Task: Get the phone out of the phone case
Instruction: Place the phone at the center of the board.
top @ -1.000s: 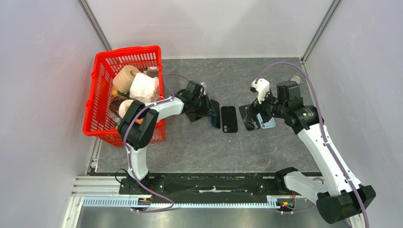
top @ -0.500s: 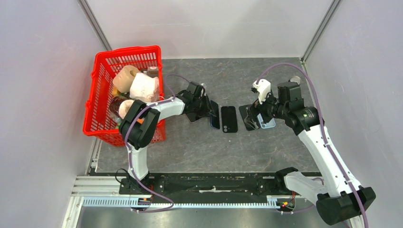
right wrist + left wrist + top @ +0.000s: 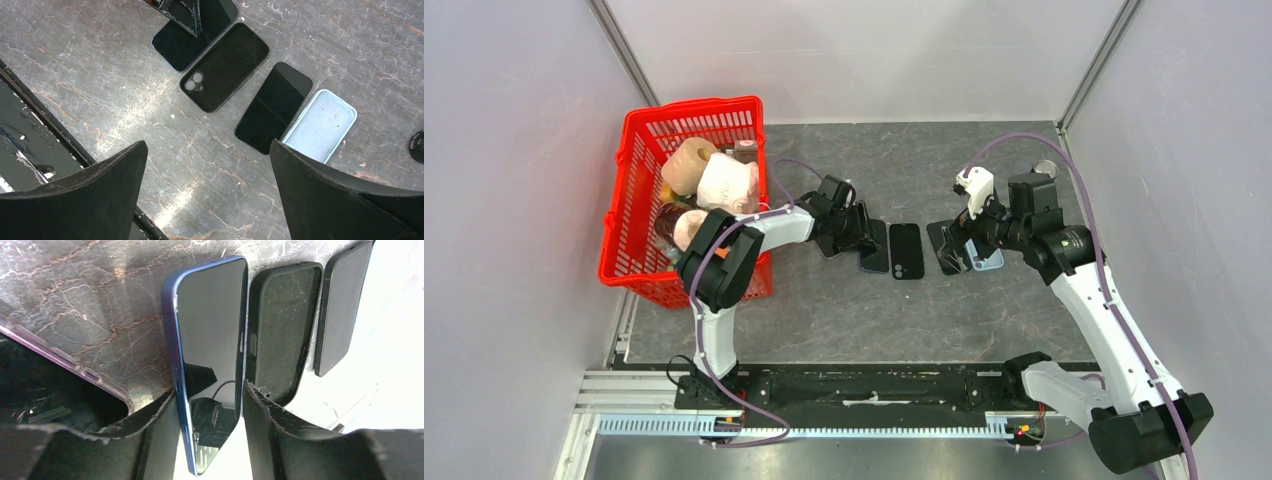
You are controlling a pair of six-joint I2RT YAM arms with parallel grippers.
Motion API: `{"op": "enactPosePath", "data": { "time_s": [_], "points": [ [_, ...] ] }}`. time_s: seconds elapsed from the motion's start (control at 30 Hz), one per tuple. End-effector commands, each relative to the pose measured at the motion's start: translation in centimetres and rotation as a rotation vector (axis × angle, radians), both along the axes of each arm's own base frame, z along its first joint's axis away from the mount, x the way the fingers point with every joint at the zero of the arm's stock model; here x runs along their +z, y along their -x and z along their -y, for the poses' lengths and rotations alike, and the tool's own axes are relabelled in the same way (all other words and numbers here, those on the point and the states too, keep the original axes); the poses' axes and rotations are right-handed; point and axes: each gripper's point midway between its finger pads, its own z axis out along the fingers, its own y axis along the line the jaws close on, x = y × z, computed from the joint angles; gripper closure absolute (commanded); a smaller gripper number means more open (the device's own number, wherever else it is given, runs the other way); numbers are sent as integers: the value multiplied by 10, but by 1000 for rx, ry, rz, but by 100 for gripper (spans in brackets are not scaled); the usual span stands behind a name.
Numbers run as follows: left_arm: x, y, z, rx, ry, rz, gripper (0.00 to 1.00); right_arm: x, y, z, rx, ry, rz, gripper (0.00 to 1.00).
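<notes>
A blue phone [image 3: 210,330] lies face up, out of its case, between my left gripper's [image 3: 210,420] fingers, which are opening to let it go. In the top view the left gripper [image 3: 861,232] is letting go of this phone [image 3: 875,252] at the table's middle. An empty black case [image 3: 906,250] lies just right of it, then a black phone [image 3: 947,248] and a light blue case [image 3: 988,259]. My right gripper [image 3: 957,238] hovers open and empty above these; its view shows the black case [image 3: 225,67], black phone [image 3: 274,107] and blue case [image 3: 320,125].
A clear purple-rimmed case [image 3: 50,375] lies on the table under my left gripper. A red basket [image 3: 694,105] full of rolls and bottles stands at the left, against the left arm. A small dark can stands at the far right. Walls enclose the table.
The blue phone in my left gripper has tipped from a slant to lying nearly flat beside the black case. The right arm has hardly moved.
</notes>
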Motion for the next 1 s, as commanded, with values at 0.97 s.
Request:
{"op": "enactPosePath", "data": {
  "time_s": [0.97],
  "points": [
    [215, -6, -94, -247, -418, 947, 13, -15, -50, -43, -29, -65, -191, 1]
  ]
}}
